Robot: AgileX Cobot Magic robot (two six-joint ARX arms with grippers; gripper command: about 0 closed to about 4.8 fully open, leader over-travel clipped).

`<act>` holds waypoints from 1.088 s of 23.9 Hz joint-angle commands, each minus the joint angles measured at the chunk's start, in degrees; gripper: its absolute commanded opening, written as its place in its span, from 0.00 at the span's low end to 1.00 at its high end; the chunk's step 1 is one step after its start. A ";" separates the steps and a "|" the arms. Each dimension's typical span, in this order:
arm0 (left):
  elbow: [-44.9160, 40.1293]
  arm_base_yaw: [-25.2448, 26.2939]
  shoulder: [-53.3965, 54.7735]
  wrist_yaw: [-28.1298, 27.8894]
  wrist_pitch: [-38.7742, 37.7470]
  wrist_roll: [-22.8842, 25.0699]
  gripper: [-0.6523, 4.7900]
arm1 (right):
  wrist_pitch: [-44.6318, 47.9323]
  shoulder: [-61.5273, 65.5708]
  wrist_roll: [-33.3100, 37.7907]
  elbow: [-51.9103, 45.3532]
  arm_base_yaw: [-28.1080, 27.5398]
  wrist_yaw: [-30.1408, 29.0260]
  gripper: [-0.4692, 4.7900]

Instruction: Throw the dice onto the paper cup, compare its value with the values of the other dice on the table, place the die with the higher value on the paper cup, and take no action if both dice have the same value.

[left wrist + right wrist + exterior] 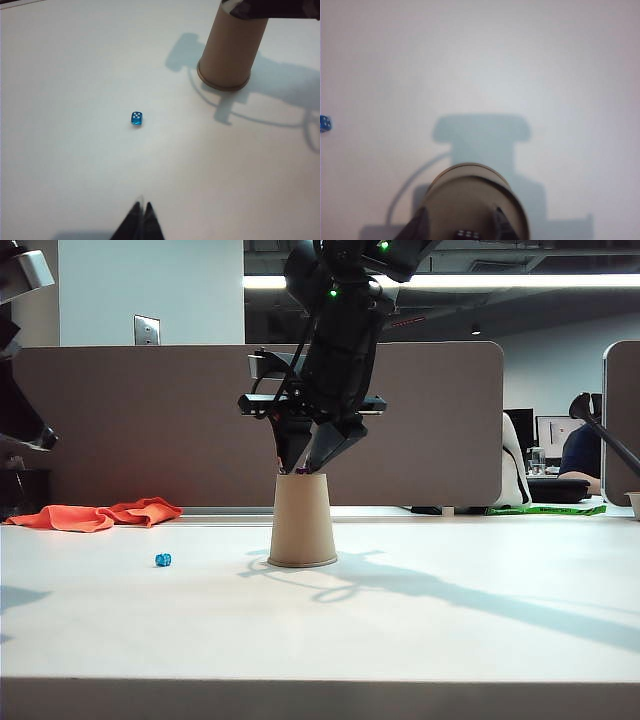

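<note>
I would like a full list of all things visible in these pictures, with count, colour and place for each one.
paper cup: one, tan-brown, upside down near the middle of the table.
dark die: one, dark with pale pips, on the cup's upturned bottom, between the right gripper's fingers.
blue die: one, bright blue, on the table left of the cup.
cloth: one, orange, crumpled at the table's far left edge.
table: one, white.
right gripper: one, black, open, directly over the cup.
left gripper: one, black, shut, hanging above the table short of the blue die.
</note>
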 commanded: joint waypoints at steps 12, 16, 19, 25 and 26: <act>0.22 0.02 -0.07 0.28 0.74 -0.22 0.11 | -1.62 0.26 0.02 0.22 0.04 -0.13 0.24; 0.22 0.02 -0.07 0.28 0.74 -0.22 0.11 | -1.62 0.26 0.04 0.24 0.04 -0.13 0.24; 0.22 0.02 -0.07 0.28 0.74 -0.22 0.11 | -1.60 0.24 0.02 0.24 0.04 -0.13 0.18; 0.22 0.02 -0.07 0.28 0.74 -0.22 0.11 | -1.38 0.13 0.02 0.28 0.04 -0.13 0.18; 0.22 0.02 -0.07 0.28 0.74 -0.22 0.11 | -1.31 0.04 0.02 0.28 0.04 -0.13 0.18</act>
